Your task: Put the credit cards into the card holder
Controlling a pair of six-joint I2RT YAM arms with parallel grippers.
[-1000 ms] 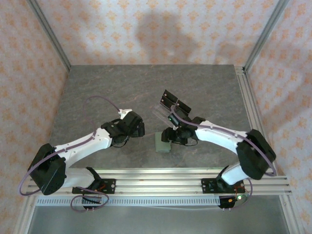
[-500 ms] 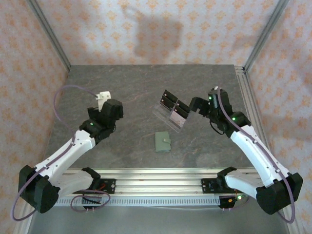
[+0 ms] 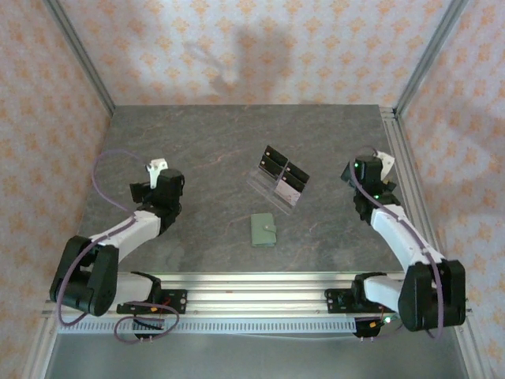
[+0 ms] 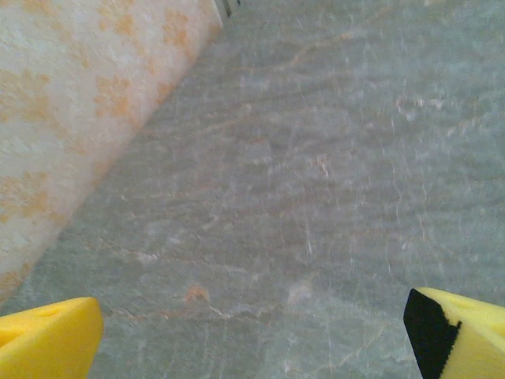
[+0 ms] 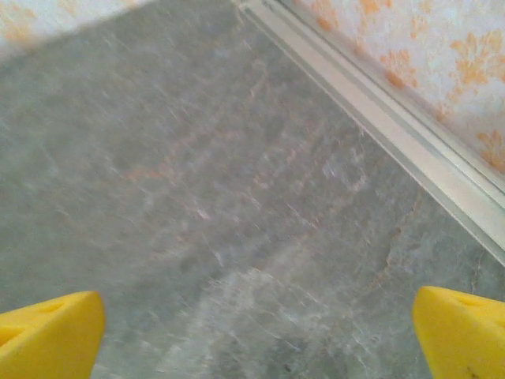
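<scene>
1. Left pincer (image 4: 252,324): spread wide, empty, at 9 o'clock on the tabletop (image 3: 197,142).
2. Right pincer (image 5: 259,316): spread wide, empty, at 3 o'clock.
3. Card holder (image 3: 263,230): closed, lying flat at 6 o'clock from the credit cards (image 3: 274,163), which sit on a clear stand (image 3: 260,184).

The card holder (image 3: 264,230) lies on the table (image 3: 197,142), towards its near edge, about midway between the two arms. Just behind it, slightly to the right, stands the tiered stand (image 3: 263,183), with the credit cards (image 3: 274,163) propped on it.
</scene>
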